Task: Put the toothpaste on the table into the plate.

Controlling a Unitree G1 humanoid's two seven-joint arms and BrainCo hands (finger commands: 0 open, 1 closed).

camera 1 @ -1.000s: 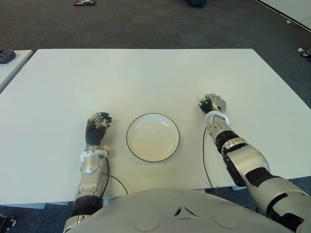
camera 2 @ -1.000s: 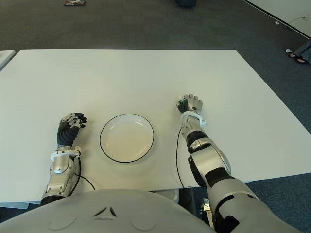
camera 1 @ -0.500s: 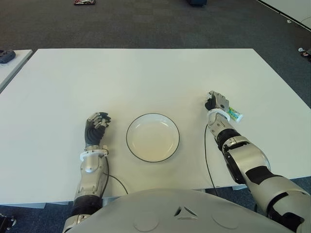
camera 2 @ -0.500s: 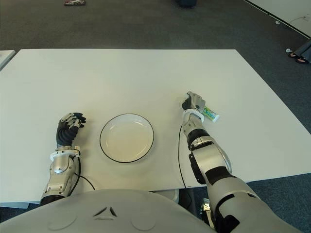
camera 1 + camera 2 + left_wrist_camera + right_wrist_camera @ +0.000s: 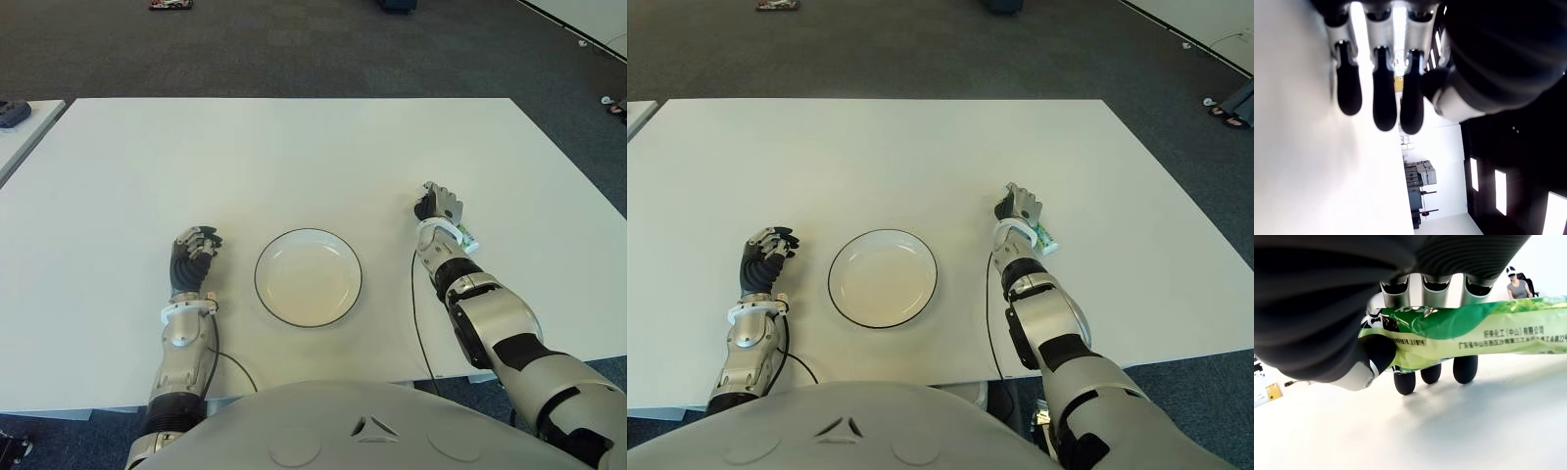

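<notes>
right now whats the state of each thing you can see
toothpaste: gripped in the right robot hand, still on the table, not in the plate
plate: empty, flat on the table
right robot hand: fingers closed around the toothpaste, right of the plate
left robot hand: curled, holding nothing, left of the plate

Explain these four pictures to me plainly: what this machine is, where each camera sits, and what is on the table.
This is a humanoid robot with two arms ending in fingered hands. Two pictures come from cameras in its head, looking down at a white table. The other two come from cameras on its wrists, close to each hand. On the table lies an empty white plate with a dark rim. The right hand, to the plate's right, grips a green toothpaste tube; its wrist view shows the fingers wrapped around it. The left hand, to the plate's left, is curled and holds nothing.
</notes>
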